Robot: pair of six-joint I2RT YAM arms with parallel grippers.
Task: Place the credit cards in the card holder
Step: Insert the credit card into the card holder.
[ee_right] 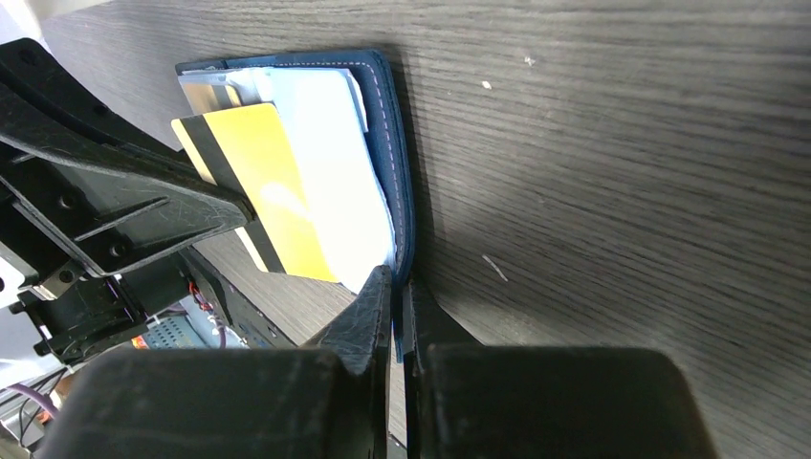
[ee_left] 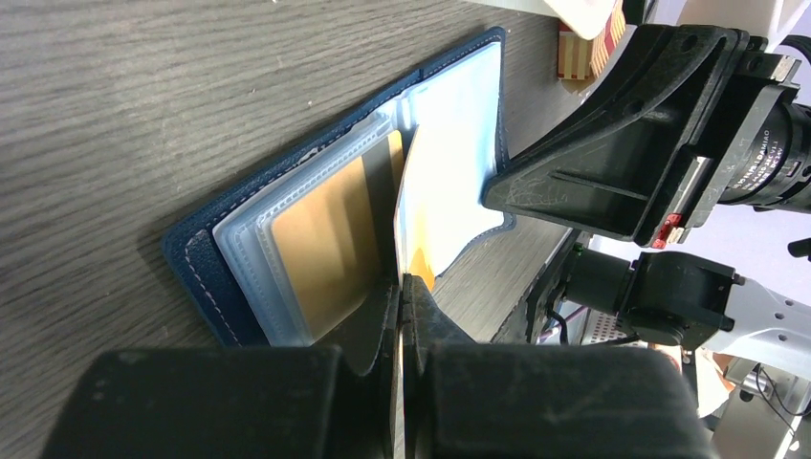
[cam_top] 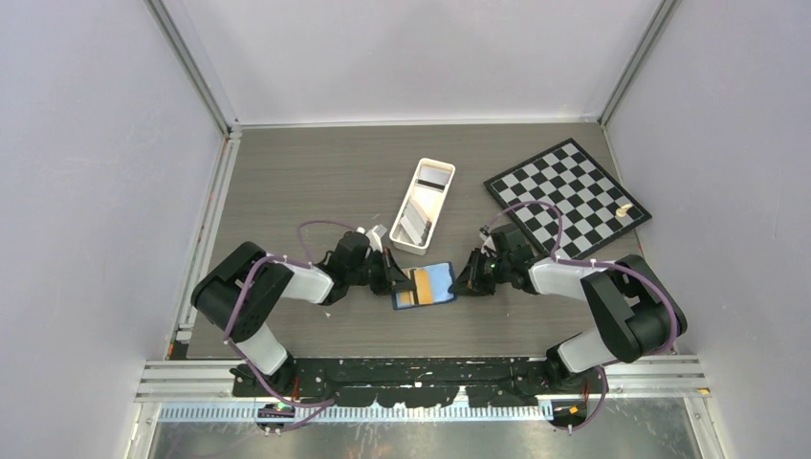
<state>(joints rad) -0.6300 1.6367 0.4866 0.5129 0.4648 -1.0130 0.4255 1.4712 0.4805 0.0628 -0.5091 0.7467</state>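
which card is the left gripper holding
The yellow card with the black stripe, pinched by the left gripper over the open card holder. The gold card lies sleeved flat; others sit in the white tray.

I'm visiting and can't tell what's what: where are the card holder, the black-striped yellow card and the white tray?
card holder (cam_top: 435,281), top external view, its blue inside.
yellow card (ee_right: 263,186), right wrist view, its yellow face.
white tray (cam_top: 442,206), top external view, its right rim.

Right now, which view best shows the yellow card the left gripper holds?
Right wrist: the yellow card shows its face and black stripe. Left wrist sees it nearly edge-on; top external shows only a small patch.
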